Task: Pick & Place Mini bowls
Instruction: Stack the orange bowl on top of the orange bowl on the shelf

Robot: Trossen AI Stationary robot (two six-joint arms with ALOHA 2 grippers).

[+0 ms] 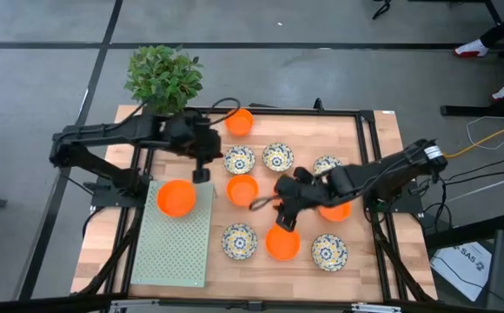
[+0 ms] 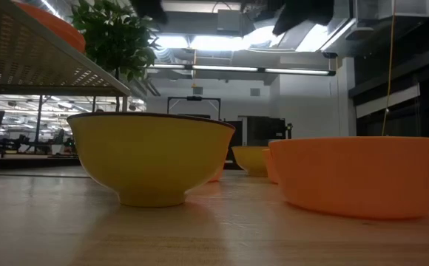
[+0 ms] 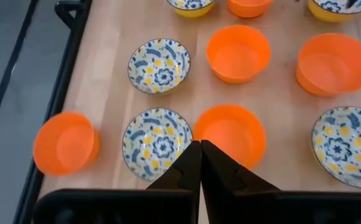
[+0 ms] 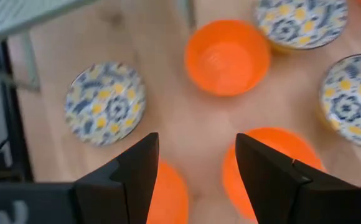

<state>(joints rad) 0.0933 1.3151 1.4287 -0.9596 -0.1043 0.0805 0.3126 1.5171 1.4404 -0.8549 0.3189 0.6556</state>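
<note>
Approach step is being shown: right claw (image 1: 280, 223), fingers spread and empty, is being held over an orange mini bowl (image 1: 281, 243) on the worktop (image 1: 374, 148). Left claw (image 1: 201, 174), closed and empty, is being held beside the green rack (image 1: 172, 248), where another orange bowl (image 1: 175, 197) is resting. Descent and closure around the rim are judged necessary next.

Arms: two, dark — near-black links in jointed segments, seen from above.
Left arm (image 1: 104, 139): matte black, slim links with rounded joint housings; dark cable looping near its wrist.
Right arm (image 1: 391, 174): same black build; a pale patch on the joint near its base.
Left claw (image 3: 200, 163): two black fingers with flat inner faces and a stepped notch along the seam.
Right claw (image 4: 196, 171): two black angular fingers — broad, wedge-shaped, smooth.
</note>
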